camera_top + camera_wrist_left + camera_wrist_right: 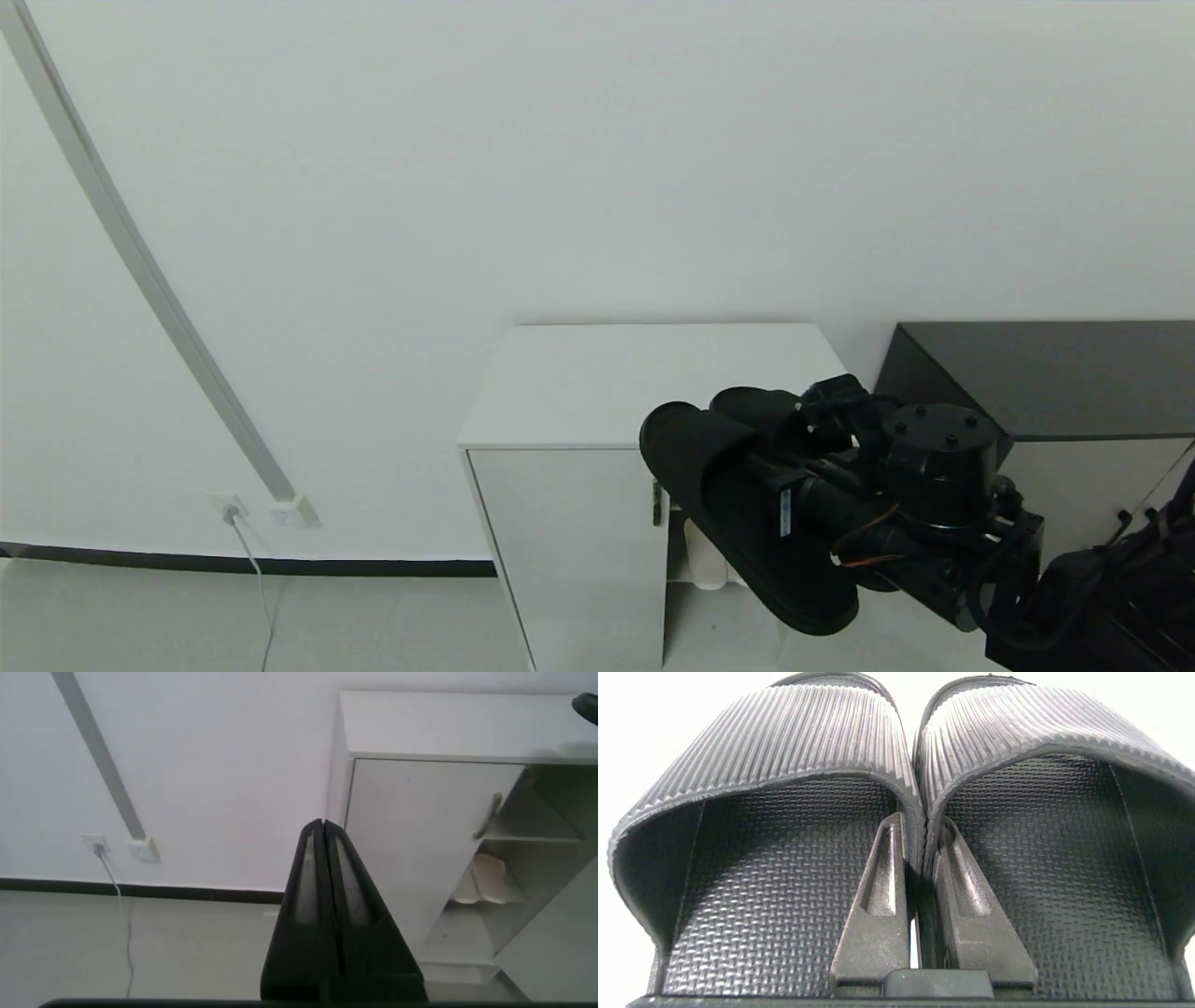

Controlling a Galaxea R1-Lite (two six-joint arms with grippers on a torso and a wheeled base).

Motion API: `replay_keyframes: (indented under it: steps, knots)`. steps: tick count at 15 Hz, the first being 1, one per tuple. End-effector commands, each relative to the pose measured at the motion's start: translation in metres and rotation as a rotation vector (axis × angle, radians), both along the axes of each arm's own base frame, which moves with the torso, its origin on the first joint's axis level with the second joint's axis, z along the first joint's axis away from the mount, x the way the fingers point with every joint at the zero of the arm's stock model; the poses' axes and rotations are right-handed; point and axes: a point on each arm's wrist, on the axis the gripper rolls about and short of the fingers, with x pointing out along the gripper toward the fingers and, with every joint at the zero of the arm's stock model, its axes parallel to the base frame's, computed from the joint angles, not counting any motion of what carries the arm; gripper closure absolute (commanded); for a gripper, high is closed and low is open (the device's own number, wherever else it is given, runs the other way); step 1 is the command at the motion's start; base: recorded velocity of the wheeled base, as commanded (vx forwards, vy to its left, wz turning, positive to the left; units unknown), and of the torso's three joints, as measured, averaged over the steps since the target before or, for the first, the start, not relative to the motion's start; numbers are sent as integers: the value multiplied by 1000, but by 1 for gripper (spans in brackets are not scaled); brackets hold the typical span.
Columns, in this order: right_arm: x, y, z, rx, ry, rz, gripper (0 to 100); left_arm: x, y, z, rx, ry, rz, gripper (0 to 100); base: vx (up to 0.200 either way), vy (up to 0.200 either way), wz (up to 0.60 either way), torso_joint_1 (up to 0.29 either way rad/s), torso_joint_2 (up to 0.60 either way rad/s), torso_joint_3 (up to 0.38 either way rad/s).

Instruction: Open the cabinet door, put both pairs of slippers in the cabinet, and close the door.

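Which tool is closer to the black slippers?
Right. The right tool clamps the black ribbed rubber slippers together; the left tool, shut and empty, faces the white cabinet, apart from them.

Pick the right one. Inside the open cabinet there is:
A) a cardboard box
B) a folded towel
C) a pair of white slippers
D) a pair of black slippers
C: the white slippers sit inside the cabinet, while the black slippers are outside it, pinched in the right gripper.
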Motion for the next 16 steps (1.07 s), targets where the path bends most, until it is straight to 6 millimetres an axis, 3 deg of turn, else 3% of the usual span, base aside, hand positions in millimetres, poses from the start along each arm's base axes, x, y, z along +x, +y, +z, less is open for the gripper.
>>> replay_keyframes:
  steps: [1,5,16]
  knots:
    - [0,0,-1,-4,4,1,100,0,0,0,0,1,1,100,0,-200,0,-2,2,2]
    - [0,-1,-1,-15,-9,-5,100,0,0,0,0,1,1,100,0,-200,0,2,4,1]
    - [-4,-4,-9,-22,-10,-14,100,0,0,0,1,2,-1,100,0,0,0,0,0,0]
